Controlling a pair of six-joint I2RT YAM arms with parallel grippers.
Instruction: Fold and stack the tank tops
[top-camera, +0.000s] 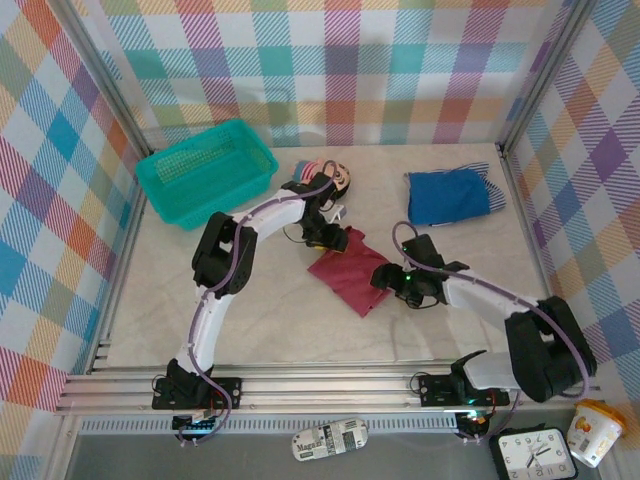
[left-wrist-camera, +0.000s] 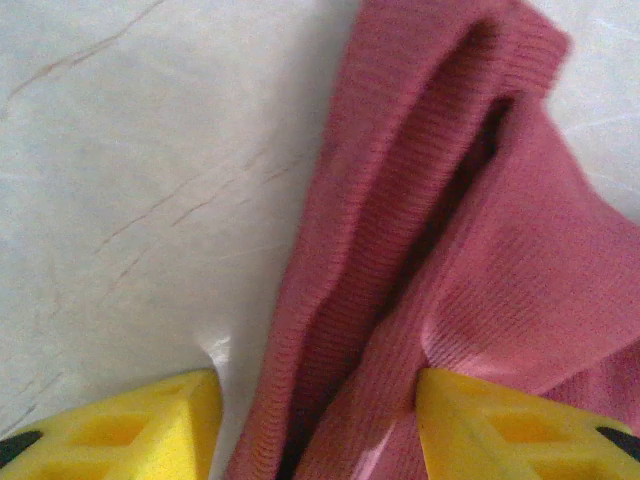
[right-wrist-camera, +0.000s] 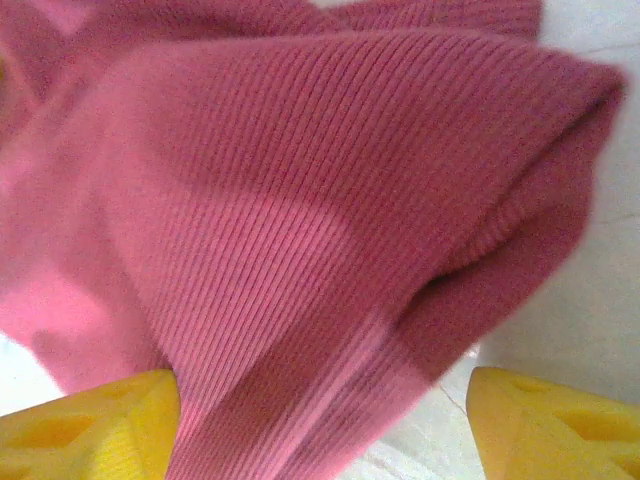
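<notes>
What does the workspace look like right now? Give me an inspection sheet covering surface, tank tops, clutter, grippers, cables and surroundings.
Surface: pale marbled table, no spills seen.
Job's things: dark red tank top folded over at centre; blue tank top folded at far right, striped tank top showing at its right edge.
Clutter: teal basket at far left; doll to its right.
Grippers: left gripper and right gripper both have jaws open, straddling edges of the red top.
Cables: purple cables run along both arms, no snag seen.
Surroundings: plaid walls; clock and cup in front of the rail.
</notes>
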